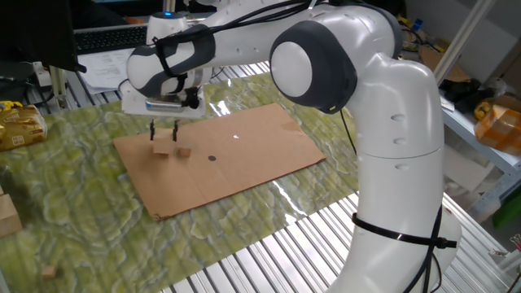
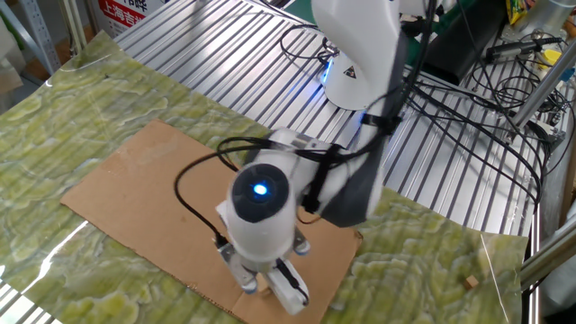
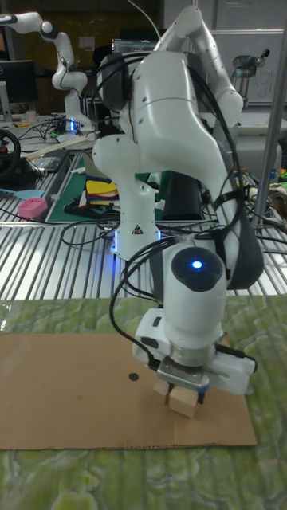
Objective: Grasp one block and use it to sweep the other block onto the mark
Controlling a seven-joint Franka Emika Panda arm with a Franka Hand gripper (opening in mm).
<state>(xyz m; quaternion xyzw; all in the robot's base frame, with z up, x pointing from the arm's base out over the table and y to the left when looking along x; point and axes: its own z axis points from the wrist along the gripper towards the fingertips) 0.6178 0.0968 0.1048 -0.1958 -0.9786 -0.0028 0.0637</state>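
The larger tan block rests on the brown cardboard near its far left part. My gripper stands straight above it with its fingers down around it, shut on it. The smaller tan block lies just to its right, a small gap apart. The dark round mark is further right of the smaller block, so all three lie roughly in a line. In the tall fixed view the larger block shows under the gripper, with the mark to its left. The arm hides most of this in the other fixed view.
The cardboard lies on a green patterned cloth over metal grating. A loose wooden piece and a box edge sit at the near left. A yellow packet lies at the far left.
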